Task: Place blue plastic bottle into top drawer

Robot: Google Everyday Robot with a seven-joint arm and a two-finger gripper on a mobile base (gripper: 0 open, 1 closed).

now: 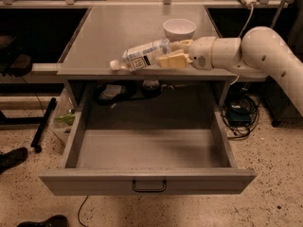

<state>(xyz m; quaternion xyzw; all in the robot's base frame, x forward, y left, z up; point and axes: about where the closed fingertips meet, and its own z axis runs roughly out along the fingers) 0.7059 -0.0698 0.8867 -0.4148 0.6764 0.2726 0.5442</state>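
Observation:
The blue plastic bottle (141, 56), clear with a white cap and a white label with dark print, lies tilted with its cap to the left, over the front edge of the counter. My gripper (171, 54) reaches in from the right and is shut on the bottle's base end, holding it just above the counter. The top drawer (147, 186) is pulled wide open below, grey and shallow, with a dark bar handle (149, 188) at the centre of its front panel. A few dark things lie at the back of the drawer.
A white bowl (179, 29) stands on the grey counter (118, 27) just behind my gripper. Dark objects lie under the counter at the back of the drawer. A power strip and cables sit at the right on the floor.

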